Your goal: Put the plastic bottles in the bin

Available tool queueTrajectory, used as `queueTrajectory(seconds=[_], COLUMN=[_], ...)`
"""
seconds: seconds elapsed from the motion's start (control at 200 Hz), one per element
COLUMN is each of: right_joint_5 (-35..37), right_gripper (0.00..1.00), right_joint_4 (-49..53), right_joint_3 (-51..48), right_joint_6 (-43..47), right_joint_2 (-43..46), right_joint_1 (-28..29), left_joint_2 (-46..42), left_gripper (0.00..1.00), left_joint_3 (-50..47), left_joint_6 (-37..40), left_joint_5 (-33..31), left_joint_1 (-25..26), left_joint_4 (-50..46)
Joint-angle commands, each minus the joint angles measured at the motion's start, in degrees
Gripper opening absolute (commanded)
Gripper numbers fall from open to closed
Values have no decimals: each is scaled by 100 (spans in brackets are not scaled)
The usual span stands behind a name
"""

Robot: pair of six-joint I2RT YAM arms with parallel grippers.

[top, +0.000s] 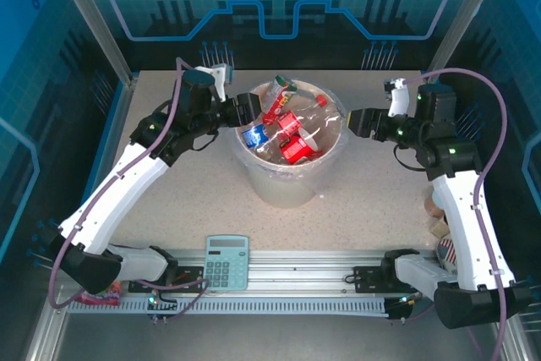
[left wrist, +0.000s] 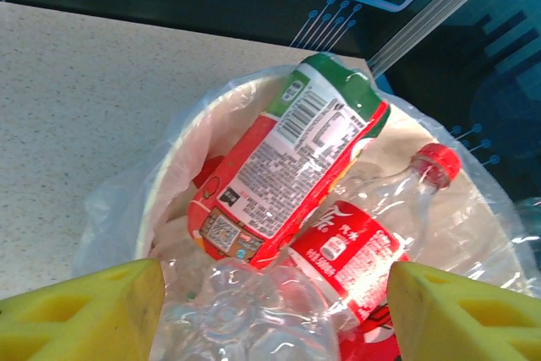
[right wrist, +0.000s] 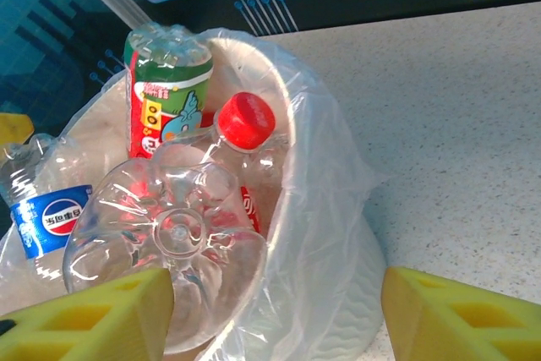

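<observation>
The big white bin (top: pixel 286 185) stands in the middle of the surface (top: pixel 363 205), a bit toward the far side. It has a clear bag inside that folds over its rim. The plastic bottles (top: pixel 292 131) lie piled up inside the bin. One bottle with a red and green label (left wrist: pixel 287 162) leans against the far wall of the bin. A bottle with a red cap and a red label (left wrist: pixel 359 238) lies just beside it and touches it. A see-through bottle (right wrist: pixel 169 238) shows its round bottom, and one with a blue label (right wrist: pixel 49 219) lies to the left of it in the right wrist view. The left pincer (top: pixel 252 111) hangs at the left rim of the bin. Its yellow fingers (left wrist: pixel 80 310) are wide apart and hold nothing. The right pincer (top: pixel 352 121) hangs at the right rim of the bin. Its fingers (right wrist: pixel 461 314) are wide apart too, with nothing squeezed between them. A pale blue calculator (top: pixel 226 261) lies at the near edge of the surface, well apart from the bin.
</observation>
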State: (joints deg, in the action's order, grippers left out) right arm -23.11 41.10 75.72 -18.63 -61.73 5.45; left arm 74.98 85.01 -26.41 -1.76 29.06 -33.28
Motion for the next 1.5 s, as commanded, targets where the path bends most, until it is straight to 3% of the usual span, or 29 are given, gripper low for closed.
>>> queueTrajectory(seconds=[0.0,0.23,0.495,0.78,1.071,1.251,1.381,1.496], right_joint_5=[-7,92,401,381,221,486,1000,1653], right_gripper=[65,64,65,68,65,66,74,83], right_joint_4=[60,6,203,250,216,-120,-821,-1408], right_joint_3=[59,-12,356,344,-17,-586,-1319,-1949], right_joint_6=[-53,-79,120,145,101,190,182,252], right_joint_2=[-97,-276,-251,-146,8,7,134,163], right_joint_1=[209,494,482,53,-419,-757,-891,-915], left_joint_2=[51,103,213,49,-413,-938,-1246,-1387], left_gripper=[66,55,52,70,77,83,98,99], left_joint_3=[-83,-220,-113,185,202,-610,-1572,-2553], left_joint_6=[327,422,492,796,1103,1241,1300,1266], left_joint_5=[-201,-396,-249,-419,-617,-839,-1170,-1732], left_joint_1=[42,44,41,44,-263,-836,-1323,-1631], left_joint_4=[-183,-197,-179,-274,-471,-194,222,750])
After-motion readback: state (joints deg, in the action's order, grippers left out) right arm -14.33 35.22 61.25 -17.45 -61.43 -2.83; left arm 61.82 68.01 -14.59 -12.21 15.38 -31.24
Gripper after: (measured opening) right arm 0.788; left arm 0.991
